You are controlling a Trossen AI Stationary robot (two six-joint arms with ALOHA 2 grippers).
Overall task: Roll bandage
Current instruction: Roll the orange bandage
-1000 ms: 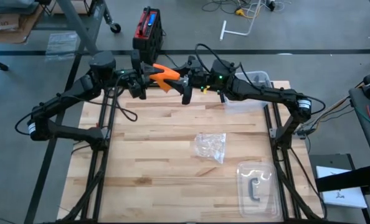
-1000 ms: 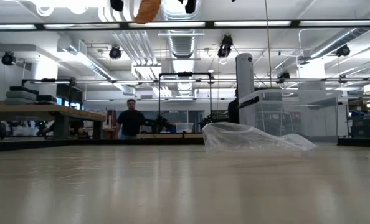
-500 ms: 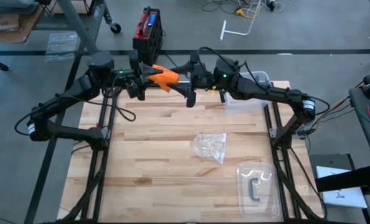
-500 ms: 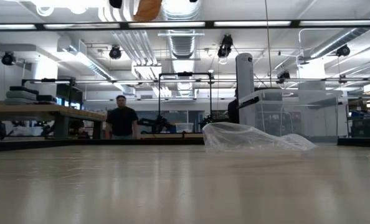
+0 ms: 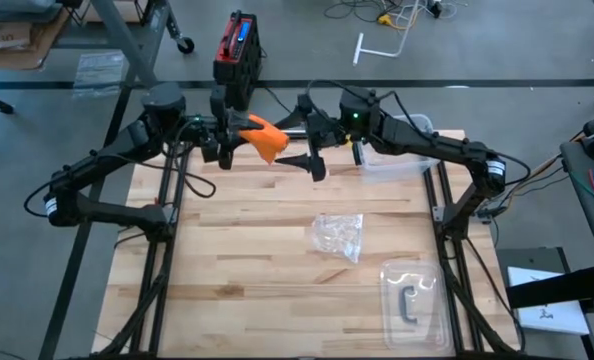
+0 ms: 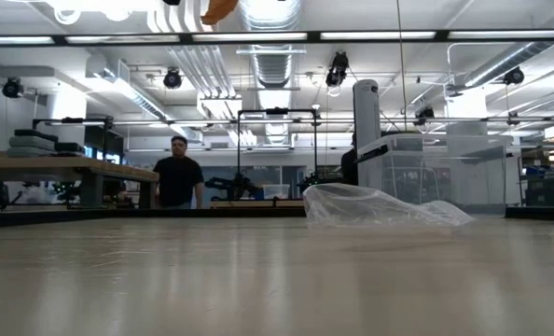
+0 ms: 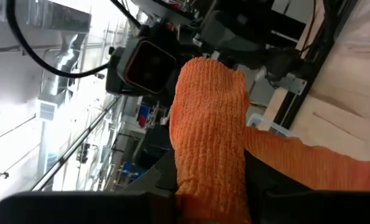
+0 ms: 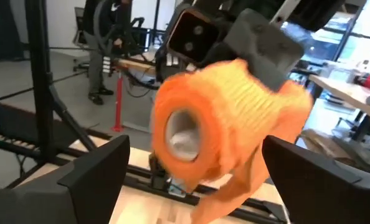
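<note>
The bandage (image 5: pixel 258 133), a bright orange ribbed fabric roll with a loose tail hanging from it, is held in the air above the far edge of the wooden table (image 5: pixel 277 260). The left gripper (image 5: pixel 232 130) pinches the bandage between its dark fingers (image 7: pixel 191 180); in the left wrist view the bandage (image 7: pixel 210 137) rises straight out of that grip. The right gripper (image 5: pixel 312 160) stands just beside the bandage on the opposite side, its fingers (image 8: pixel 94 177) spread wide and clear of the fabric; its wrist view looks at the hollow end of the roll (image 8: pixel 219 124). Nearer the table's middle than the bandage lies a crumpled clear plastic wrapper (image 5: pixel 339 236). A clear plastic tray (image 5: pixel 414 300) sits well apart from the bandage, at the near right corner.
</note>
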